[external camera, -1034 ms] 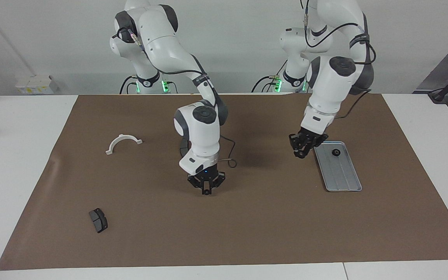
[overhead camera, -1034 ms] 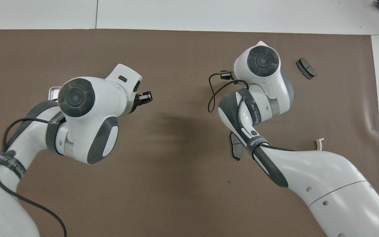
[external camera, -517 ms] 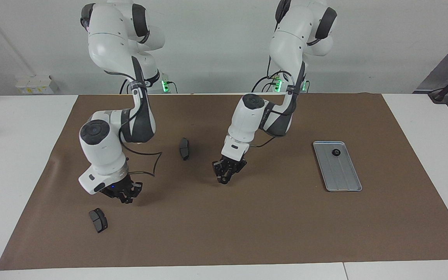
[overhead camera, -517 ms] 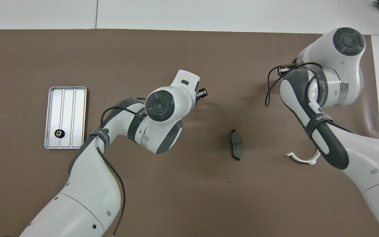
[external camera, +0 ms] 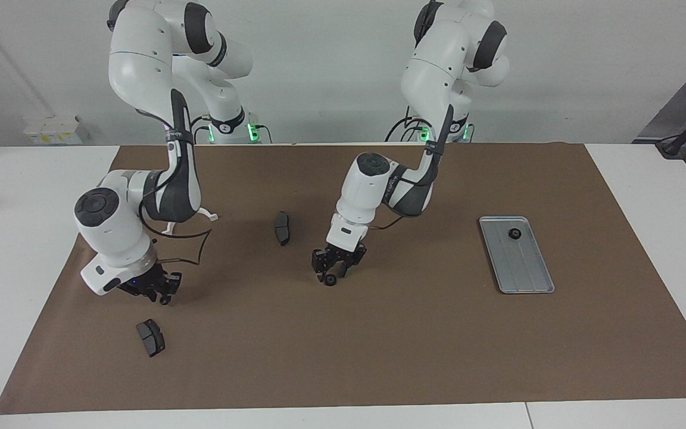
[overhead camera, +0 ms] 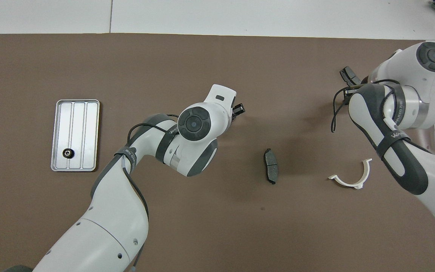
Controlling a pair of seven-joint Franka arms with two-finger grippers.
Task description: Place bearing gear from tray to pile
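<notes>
A brown mat [external camera: 414, 345] covers most of the table, and everything below is placed from the tray [external camera: 527, 274], a ridged silver-grey rectangle lying on the mat toward the left arm's end of the table. The left arm [external camera: 379, 185] reaches well away from the tray toward the right arm's end, and the left gripper [external camera: 332, 273] is low over the middle of the mat. Its fingers are parted, and a small black gear [external camera: 331, 280] sits on the mat right at their tips, so it looks released; whether a fingertip touches it cannot be told. The right arm [external camera: 111, 220] bends down much farther from the tray. The right gripper [external camera: 153, 291] hangs low over the mat, and whether it is clenched or released cannot be told. A white half-ring [overhead camera: 349, 183] lies well apart from the tray, partly hidden by that arm in the facing view. One dark brake pad [external camera: 283, 227] lies between the tray and the half-ring. A second brake pad [external camera: 150, 337] is the thing farthest from the tray, just beside the right gripper. A second black gear [external camera: 514, 233] rests in the tray, at its end nearer the robots.
</notes>
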